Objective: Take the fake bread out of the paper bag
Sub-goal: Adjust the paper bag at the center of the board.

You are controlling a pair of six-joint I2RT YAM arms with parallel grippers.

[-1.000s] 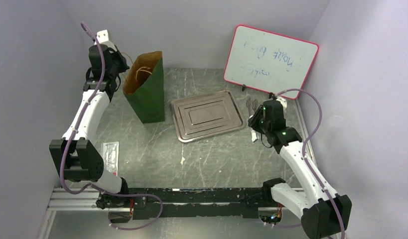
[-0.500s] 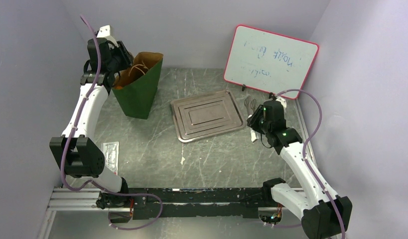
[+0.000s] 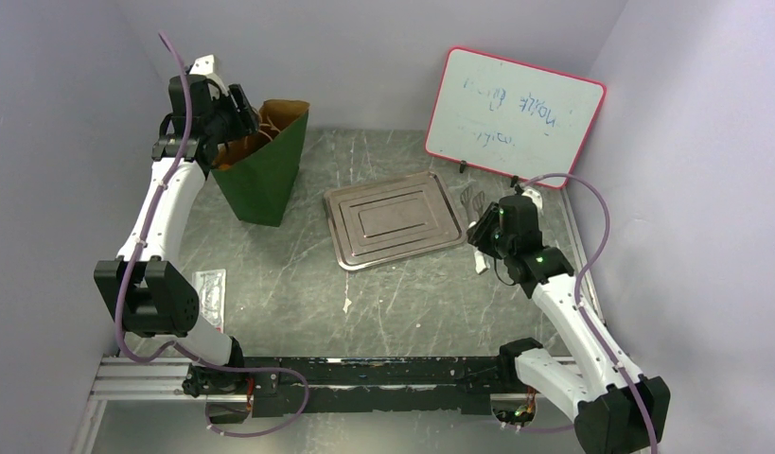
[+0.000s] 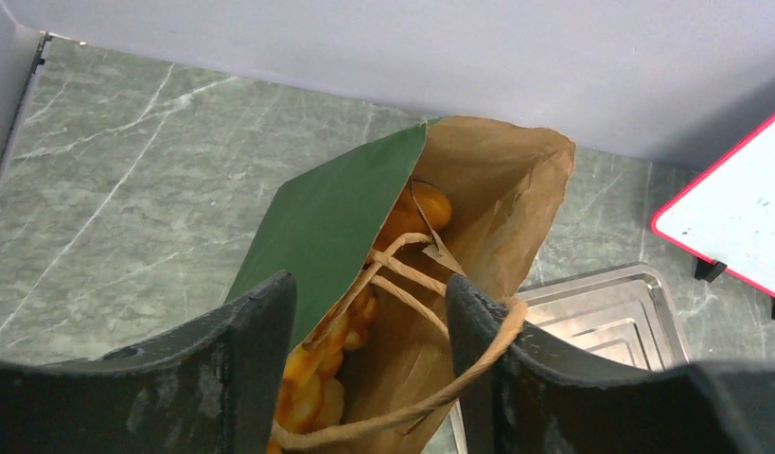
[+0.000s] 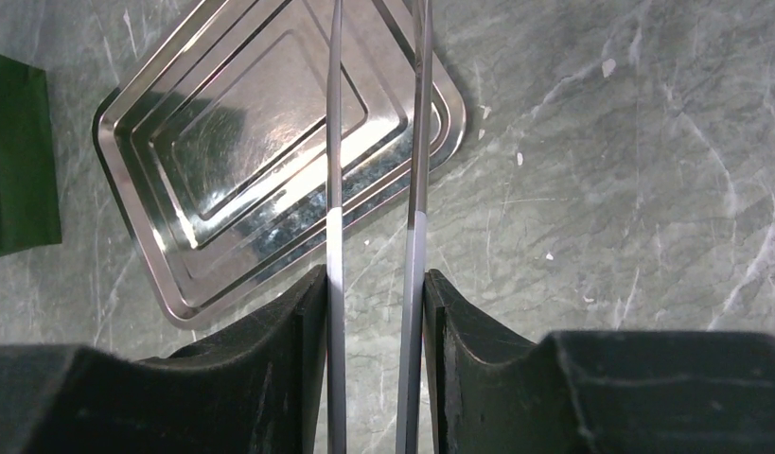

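Note:
The dark green paper bag (image 3: 262,178) stands tilted at the back left, its brown mouth facing up. In the left wrist view, glossy orange fake bread (image 4: 416,210) lies inside the bag (image 4: 336,213). My left gripper (image 4: 369,288) hangs open over the bag's mouth (image 3: 243,112), one finger on each side of the rim. A tan cord handle (image 4: 413,287) runs between the fingers and loops round the right one. My right gripper (image 5: 376,279) is shut on metal tongs (image 5: 334,142), to the right of the tray (image 3: 478,227).
A flat silver tray (image 3: 393,222) lies mid-table, and the tongs (image 3: 473,200) point over its right edge. A red-framed whiteboard (image 3: 514,115) leans at the back right. A small clear packet (image 3: 210,293) lies near the left arm's base. Grey walls enclose the table.
My left gripper has opened and let go of the bag's rim. The bag has shifted left and tilted. My right gripper with the tongs has drifted slightly left.

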